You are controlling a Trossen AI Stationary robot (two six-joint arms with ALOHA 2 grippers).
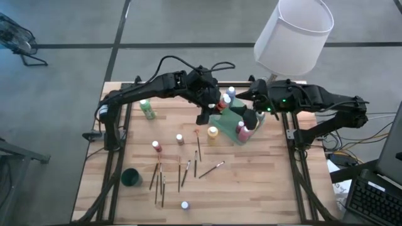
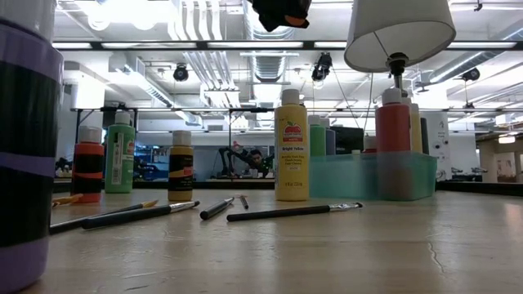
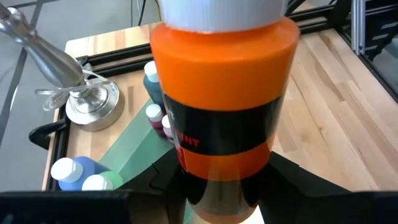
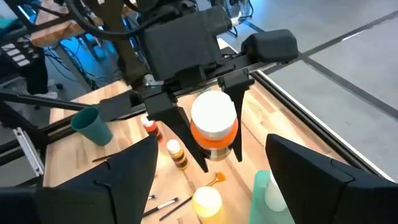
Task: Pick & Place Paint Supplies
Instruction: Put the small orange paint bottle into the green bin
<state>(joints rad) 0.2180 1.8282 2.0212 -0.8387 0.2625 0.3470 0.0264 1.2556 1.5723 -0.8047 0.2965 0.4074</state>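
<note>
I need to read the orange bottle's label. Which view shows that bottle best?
The left wrist view: the orange bottle fills it, held in the left gripper. The right wrist view shows it smaller, the high view only a speck; the low view barely shows it.

Wooden table: bottles, brushes, tray

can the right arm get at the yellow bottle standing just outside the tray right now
Probably yes. The right gripper is open over the tray, and the yellow bottle stands close beside it, nothing between; the left gripper holds the orange bottle nearby.
</note>
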